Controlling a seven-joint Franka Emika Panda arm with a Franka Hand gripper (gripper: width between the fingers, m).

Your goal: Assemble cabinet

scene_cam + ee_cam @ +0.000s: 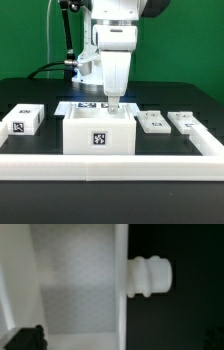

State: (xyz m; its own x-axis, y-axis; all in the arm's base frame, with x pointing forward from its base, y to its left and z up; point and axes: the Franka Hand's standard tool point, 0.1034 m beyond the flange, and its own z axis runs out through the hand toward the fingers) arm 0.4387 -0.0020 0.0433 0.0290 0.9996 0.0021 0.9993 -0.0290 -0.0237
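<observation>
The cabinet (98, 133) is a large white open-topped box with a marker tag on its front, standing mid-table. My gripper (112, 106) hangs straight down over the cabinet's back wall. In the wrist view the gripper (122, 339) straddles that thin white wall (122, 291). One dark finger (28, 338) is inside the box, well clear of the wall. The other finger is lost against the dark table. The jaws stand wide apart and hold nothing. A ribbed white knob (150, 276) sticks out of the wall's outer face.
A small white tagged block (24, 120) lies at the exterior view's left. Two small tagged white panels (153, 122) (186, 121) lie at its right. The marker board (85, 104) lies behind the cabinet. A long white border rail (110, 161) runs along the front and right.
</observation>
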